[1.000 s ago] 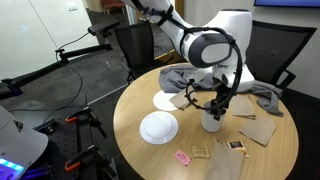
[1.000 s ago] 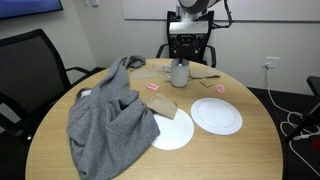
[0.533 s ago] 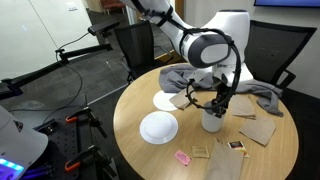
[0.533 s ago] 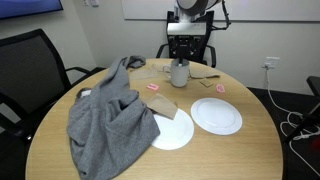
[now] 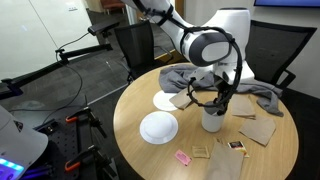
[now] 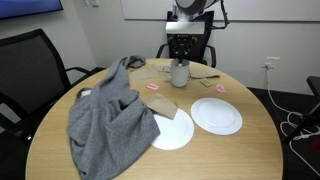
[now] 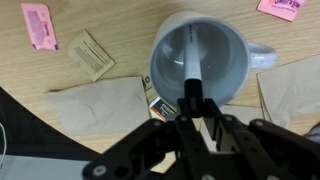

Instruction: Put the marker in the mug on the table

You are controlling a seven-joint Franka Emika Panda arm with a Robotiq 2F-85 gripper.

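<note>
The white mug [image 7: 165, 45] stands on the tan table [image 7: 110, 20], seen from straight above in the wrist view. The marker [image 7: 189, 55] stands inside the mug, white body down in the pale inside, black end up. My gripper [image 7: 190, 112] hangs directly over the mug, shut on the marker's black end, with a finger close on each side. In both exterior views the gripper [image 5: 222, 100] [image 6: 180, 50] points down right above the mug [image 5: 211, 121] [image 6: 179, 73]; the marker is too small to make out there.
Two white plates [image 6: 216, 115] [image 6: 170, 130] lie on the round table [image 6: 250, 150], beside a crumpled grey cloth [image 6: 105, 110]. Brown napkins [image 7: 95, 105], pink packets [image 7: 40, 25] and a tan sachet [image 7: 90, 55] lie close around the mug. Black office chairs ring the table.
</note>
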